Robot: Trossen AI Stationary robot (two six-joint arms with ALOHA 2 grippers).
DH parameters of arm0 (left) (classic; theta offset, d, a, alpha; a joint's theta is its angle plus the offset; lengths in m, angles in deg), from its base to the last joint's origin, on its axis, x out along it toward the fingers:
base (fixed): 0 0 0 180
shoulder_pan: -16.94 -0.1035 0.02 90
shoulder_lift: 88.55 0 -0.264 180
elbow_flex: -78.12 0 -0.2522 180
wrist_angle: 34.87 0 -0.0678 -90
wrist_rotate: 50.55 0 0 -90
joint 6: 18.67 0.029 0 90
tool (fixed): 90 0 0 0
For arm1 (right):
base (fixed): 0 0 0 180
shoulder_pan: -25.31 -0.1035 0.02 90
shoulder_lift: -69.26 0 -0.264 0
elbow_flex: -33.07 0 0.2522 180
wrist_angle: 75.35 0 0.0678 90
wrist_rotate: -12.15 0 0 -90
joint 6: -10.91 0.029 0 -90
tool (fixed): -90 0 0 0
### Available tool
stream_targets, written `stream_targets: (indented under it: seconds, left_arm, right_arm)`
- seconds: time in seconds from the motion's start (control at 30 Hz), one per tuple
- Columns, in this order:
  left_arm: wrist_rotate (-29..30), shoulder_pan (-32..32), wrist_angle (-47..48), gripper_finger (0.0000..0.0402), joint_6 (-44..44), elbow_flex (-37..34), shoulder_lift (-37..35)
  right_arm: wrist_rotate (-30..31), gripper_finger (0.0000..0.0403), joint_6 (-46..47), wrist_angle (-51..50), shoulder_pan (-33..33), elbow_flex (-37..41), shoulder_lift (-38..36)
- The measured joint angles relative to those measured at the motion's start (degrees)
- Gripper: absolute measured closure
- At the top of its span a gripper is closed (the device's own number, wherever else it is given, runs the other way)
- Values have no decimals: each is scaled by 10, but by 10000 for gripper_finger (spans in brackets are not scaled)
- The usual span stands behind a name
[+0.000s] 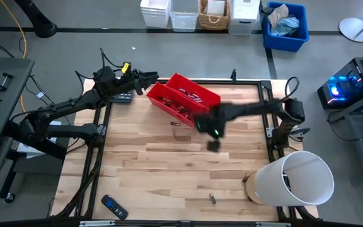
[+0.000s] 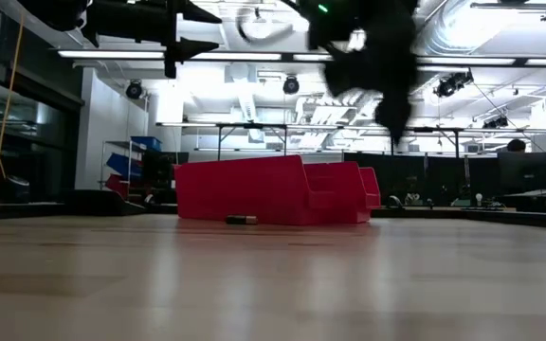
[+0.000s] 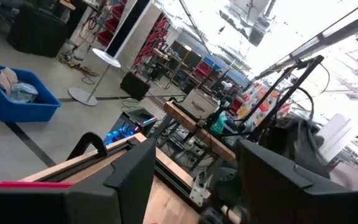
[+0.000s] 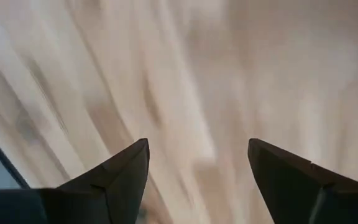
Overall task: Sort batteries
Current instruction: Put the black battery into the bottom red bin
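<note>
Two red bins [image 1: 208, 98] [image 2: 254, 189] stand side by side at the table's far middle, with several batteries [image 1: 191, 96] lying inside. One battery [image 1: 175, 123] [image 2: 241, 220] lies on the wood just in front of the bins. Another battery [image 1: 212, 198] lies near the table's near edge. My left gripper [image 1: 153, 78] [image 3: 194, 149] hovers open, high above the bins' far-left corner, holding nothing. My right gripper [image 1: 213, 144] [image 4: 197, 146] is open above bare wood near the table's middle, right of the loose battery, and looks blurred.
A white bucket [image 1: 298, 180] stands upright at the near right corner. A black remote control [image 1: 114, 207] sits at the near left edge. A dark calculator [image 1: 122, 98] rests at the far left, under my left arm. Bare wood spans the table's middle.
</note>
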Motion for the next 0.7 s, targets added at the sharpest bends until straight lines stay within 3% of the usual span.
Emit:
stream_targets:
  seconds: [0.07,0.17,0.3,0.53,0.7]
  left_arm:
    - [0,0,0,188,6,0,0]
    - [0,0,0,188,7,0,0]
    - [0,0,0,188,7,0,0]
    - [1,0,0,188,7,0,0]
    - [2,0,0,188,7,0,0]
  right_arm:
    - [-15,133,-16,-27,-44,49,1]
    - [-89,133,-22,-16,-106,122,1]
    - [-107,133,2,-2,-175,185,1]
    - [-182,132,243,44,-214,256,11]
    - [-182,132,315,58,-227,270,11]
